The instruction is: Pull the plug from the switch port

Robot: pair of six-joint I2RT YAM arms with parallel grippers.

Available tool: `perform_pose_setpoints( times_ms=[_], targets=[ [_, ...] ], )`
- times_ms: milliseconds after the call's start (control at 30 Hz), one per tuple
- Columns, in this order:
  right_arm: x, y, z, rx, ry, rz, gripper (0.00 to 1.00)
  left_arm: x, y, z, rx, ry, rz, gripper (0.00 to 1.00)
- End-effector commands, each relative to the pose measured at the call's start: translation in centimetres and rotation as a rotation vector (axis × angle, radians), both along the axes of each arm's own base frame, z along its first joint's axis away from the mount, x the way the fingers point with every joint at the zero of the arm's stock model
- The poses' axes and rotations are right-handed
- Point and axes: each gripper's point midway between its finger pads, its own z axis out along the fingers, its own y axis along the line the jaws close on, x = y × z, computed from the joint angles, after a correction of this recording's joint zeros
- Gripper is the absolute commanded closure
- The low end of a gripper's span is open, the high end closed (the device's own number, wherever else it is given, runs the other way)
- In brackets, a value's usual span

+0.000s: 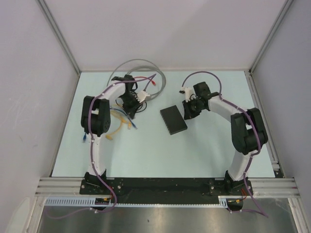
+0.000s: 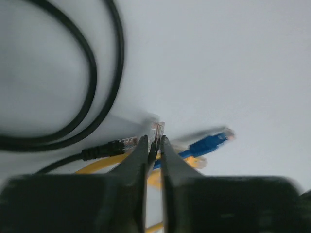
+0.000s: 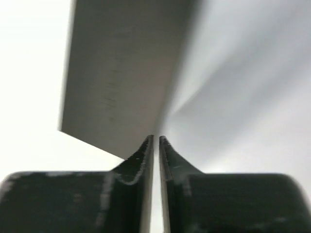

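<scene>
The left gripper (image 2: 153,141) is closed on the plug (image 2: 157,130), whose clear tip pokes past its fingertips. A black connector (image 2: 109,145), a yellow cable (image 2: 99,166) and a blue connector (image 2: 211,141) lie just beside it, and a black cable (image 2: 116,63) loops further out on the bench (image 1: 146,155). The right gripper (image 3: 156,138), shut to a bare slit on nothing, sits just beside a corner of the switch (image 1: 173,119), which lies flat mid-bench between the arms.
</scene>
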Motion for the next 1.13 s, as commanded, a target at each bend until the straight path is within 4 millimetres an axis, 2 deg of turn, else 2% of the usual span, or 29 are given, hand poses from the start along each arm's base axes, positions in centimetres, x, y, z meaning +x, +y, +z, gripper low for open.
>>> perform_pose_setpoints(
  times_ms=[0, 33, 67, 100, 133, 167, 200, 233, 300, 333, 400, 467, 533, 667, 733, 767, 800, 833, 900, 933, 967, 1033, 1100],
  targets=[
    [4.9, -5.9, 7.9, -0.073, -0.277, -0.154, 0.69, 2.3, 5.2, 3.4, 0.239, -0.202, -0.11, 0.52],
    [5.5, -6.8, 8.8, -0.076, -0.307, -0.196, 0.61, 2.2, 4.3, 4.3, 0.195, -0.21, -0.114, 0.44],
    [6.7, -8.3, 9.8, -0.097, -0.354, -0.261, 0.54, 2.3, 2.7, 6.6, 0.132, -0.251, -0.117, 0.01],
    [7.1, -9.1, 11.0, -0.101, -0.385, -0.302, 0.37, 2.0, 1.0, 8.0, 0.053, -0.262, -0.105, 0.01],
    [7.4, -9.5, 11.7, -0.094, -0.392, -0.358, 0.31, 2.1, -0.2, 9.5, 0.012, -0.293, -0.105, 0.0],
    [8.0, -10.5, 12.7, -0.114, -0.418, -0.42, 0.27, 2.8, -1.9, 12.6, -0.032, -0.374, -0.113, 0.0],
    [8.1, -10.8, 13.1, -0.117, -0.423, -0.463, 0.14, 3.1, -2.8, 14.4, -0.056, -0.42, -0.095, 0.0],
    [8.2, -11.1, 13.4, -0.112, -0.415, -0.505, 0.13, 3.7, -3.3, 16.2, -0.071, -0.474, -0.078, 0.0],
    [8.1, -11.6, 13.8, -0.122, -0.403, -0.555, 0.11, 5.6, -4.5, 21.8, -0.139, -0.631, 0.008, 0.0],
    [8.0, -11.6, 13.8, -0.118, -0.394, -0.562, 0.11, 6.5, -4.3, 23.8, -0.146, -0.692, 0.056, 0.0],
    [7.9, -11.5, 14.0, -0.113, -0.38, -0.573, 0.1, 8.0, -3.7, 29.2, -0.209, -0.824, 0.208, 0.01],
    [8.1, -12.0, 14.2, -0.127, -0.381, -0.604, 0.1, 8.4, -2.3, 32.1, -0.225, -0.888, 0.338, 0.01],
    [8.4, -12.0, 15.4, -0.117, -0.408, -0.605, 0.1, 7.9, -1.4, 33.7, -0.211, -0.933, 0.371, 0.0],
    [9.1, -12.0, 19.2, -0.053, -0.524, -0.639, 0.09, 7.6, 1.4, 32.4, -0.14, -0.93, 0.447, 0.01],
    [9.1, -11.6, 20.0, -0.029, -0.542, -0.626, 0.09, 7.6, 2.4, 30.7, -0.112, -0.895, 0.463, 0.0],
    [9.0, -11.5, 20.1, -0.026, -0.544, -0.622, 0.09, 7.7, 3.6, 29.8, -0.098, -0.873, 0.499, 0.0],
    [8.8, -11.4, 19.9, -0.027, -0.538, -0.619, 0.09, 7.6, 4.0, 28.8, -0.097, -0.845, 0.513, 0.0],
    [8.6, -11.2, 19.4, -0.035, -0.522, -0.613, 0.09, 7.2, 4.3, 26.7, -0.084, -0.79, 0.514, 0.0],
    [8.0, -11.1, 18.8, -0.047, -0.501, -0.603, 0.1, 6.8, 5.2, 24.9, -0.095, -0.736, 0.54, 0.01],
    [7.6, -11.3, 18.1, -0.061, -0.482, -0.6, 0.1, 6.3, 5.5, 23.3, -0.089, -0.695, 0.547, 0.0],
    [7.3, -11.4, 17.8, -0.065, -0.475, -0.598, 0.1, 6.2, 6.1, 22.9, -0.103, -0.678, 0.578, 0.0],
    [6.7, -11.5, 17.6, -0.079, -0.469, -0.58, 0.1, 5.6, 5.8, 21.7, -0.156, -0.618, 0.584, 0.0],
    [6.5, -11.5, 17.8, -0.082, -0.474, -0.568, 0.1, 5.8, 6.5, 21.7, -0.18, -0.61, 0.631, 0.0]
  ],
)
